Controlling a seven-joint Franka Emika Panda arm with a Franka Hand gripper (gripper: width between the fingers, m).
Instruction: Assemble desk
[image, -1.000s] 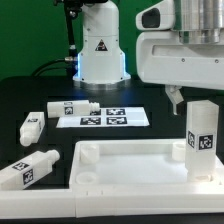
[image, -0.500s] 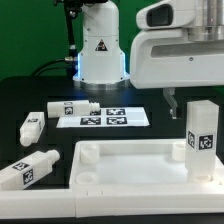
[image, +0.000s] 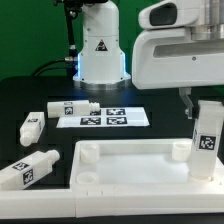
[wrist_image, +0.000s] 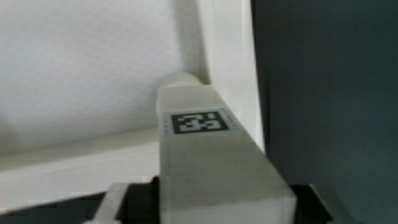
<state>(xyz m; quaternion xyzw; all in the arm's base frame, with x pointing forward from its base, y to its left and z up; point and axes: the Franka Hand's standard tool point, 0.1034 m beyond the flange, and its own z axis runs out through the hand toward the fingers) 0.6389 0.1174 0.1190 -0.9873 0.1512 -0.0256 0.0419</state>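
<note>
The white desk top (image: 130, 150) lies flat at the front of the black table, rim up. One tagged leg (image: 207, 140) stands in its corner at the exterior view's right, leaning slightly. My gripper (image: 203, 103) comes down over this leg's upper end, and one dark finger (image: 185, 100) shows beside it. In the wrist view the leg (wrist_image: 210, 140) fills the space between my jaws, with my gripper (wrist_image: 214, 205) closing on it above the desk top (wrist_image: 89, 70). Three more legs (image: 75, 108) (image: 31, 125) (image: 25, 170) lie loose on the exterior view's left.
The marker board (image: 105, 119) lies flat behind the desk top. The arm's white base (image: 100, 45) stands at the back, with cables beside it. Black table surface (wrist_image: 329, 80) runs along the desk top's edge.
My jaws have closed in on the standing leg. The visible finger moved toward the exterior view's right, and the leg now leans a little that way.
</note>
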